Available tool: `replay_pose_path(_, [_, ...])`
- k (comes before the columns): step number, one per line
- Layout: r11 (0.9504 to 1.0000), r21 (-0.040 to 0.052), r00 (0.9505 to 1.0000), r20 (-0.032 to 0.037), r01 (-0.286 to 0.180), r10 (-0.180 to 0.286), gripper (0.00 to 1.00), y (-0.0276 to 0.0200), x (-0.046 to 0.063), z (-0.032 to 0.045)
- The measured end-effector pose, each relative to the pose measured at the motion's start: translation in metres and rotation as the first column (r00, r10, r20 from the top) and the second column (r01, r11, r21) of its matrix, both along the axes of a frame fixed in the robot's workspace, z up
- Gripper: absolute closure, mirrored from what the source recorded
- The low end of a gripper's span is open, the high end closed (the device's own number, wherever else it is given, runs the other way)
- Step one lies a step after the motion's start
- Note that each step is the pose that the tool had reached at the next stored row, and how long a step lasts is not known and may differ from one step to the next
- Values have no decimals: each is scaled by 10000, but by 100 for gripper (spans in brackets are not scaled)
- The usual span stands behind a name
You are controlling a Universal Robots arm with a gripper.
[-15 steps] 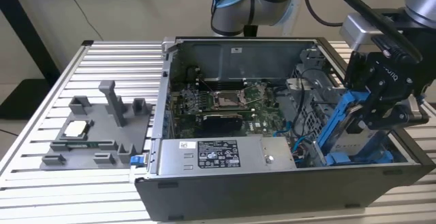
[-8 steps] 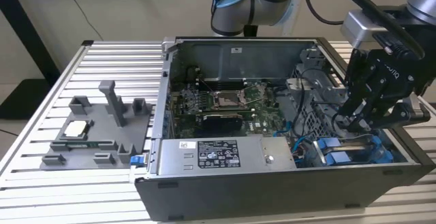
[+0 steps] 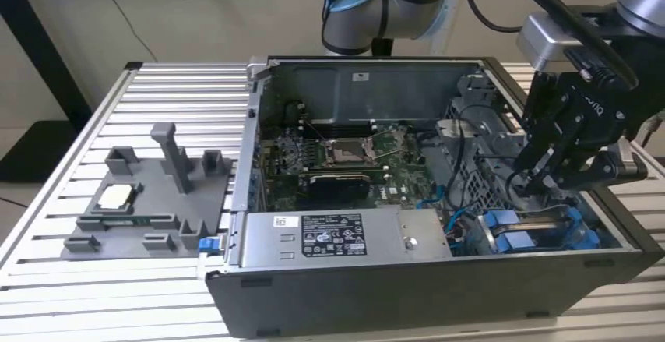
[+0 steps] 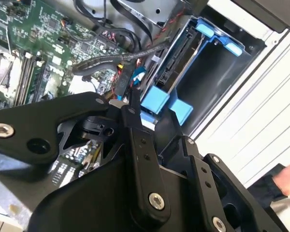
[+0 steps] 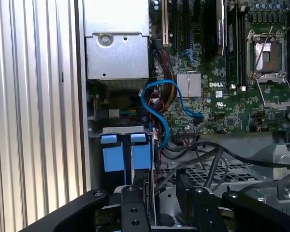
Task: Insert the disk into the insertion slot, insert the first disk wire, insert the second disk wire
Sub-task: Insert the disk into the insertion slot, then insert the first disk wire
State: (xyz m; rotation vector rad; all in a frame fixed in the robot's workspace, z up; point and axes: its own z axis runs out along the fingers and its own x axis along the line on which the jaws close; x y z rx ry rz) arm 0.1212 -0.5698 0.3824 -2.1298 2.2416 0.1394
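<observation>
**Operator:** How do the fingers stand?

**Spotter:** Your fingers (image 4: 140, 145) are part open. In the second wrist view the two tips stand apart, with a clear gap between them. Something small and pale sits right at the tips, but I cannot tell if it is between them or only lies behind them.

**Operator:** And where is the disk from there?

**Spotter:** It is just beyond your fingertips, on the side away from the motherboard (image 4: 48, 29). The disk (image 4: 178, 60) stands on its edge inside the insertion slot (image 4: 217, 77), and I judge it is already seated. Its blue handles (image 4: 157, 100) are at the near end of the slot, just beside the tips. The long axis of the disk runs straight away from your fingers, along the outer wall of the computer case (image 3: 416, 295). So you meet the short end of the disk first, not its flat face.

**Operator:** What lies between?

**Spotter:** Only the wires (image 4: 121, 79). They are red, yellow and black, and they hang between the tips and the near end of the disk, very close to both. In the first wrist view a blue wire (image 5: 154, 115) loops from beside the handles over to the motherboard. I cannot tell if any wire is plugged into the disk.

**Operator:** And from outside?

**Spotter:** In the exterior view your fingers reach down into the case corner at the exterior view's right, near the blue of the carrier. The case itself rests on the slatted tabletop (image 3: 156, 85).
</observation>
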Motion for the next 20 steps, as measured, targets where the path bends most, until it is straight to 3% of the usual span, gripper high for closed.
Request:
replay_pose_path(7, [10000,-34,10000,64,-11,12,60,37,0,78])
replay_pose_path(9, [10000,-32,9999,111,-11,11,60,45,-1,78])
replay_pose_path(12, [10000,-30,9991,422,-22,24,60,70,-6,72])
replay_pose_path(14, [10000,-24,9983,589,-28,29,60,94,-12,62])
replay_pose_path(16, [10000,-26,9978,659,-29,31,60,136,-23,53])
replay_pose_path(20, [10000,-24,9977,673,-30,31,60,171,-31,54])
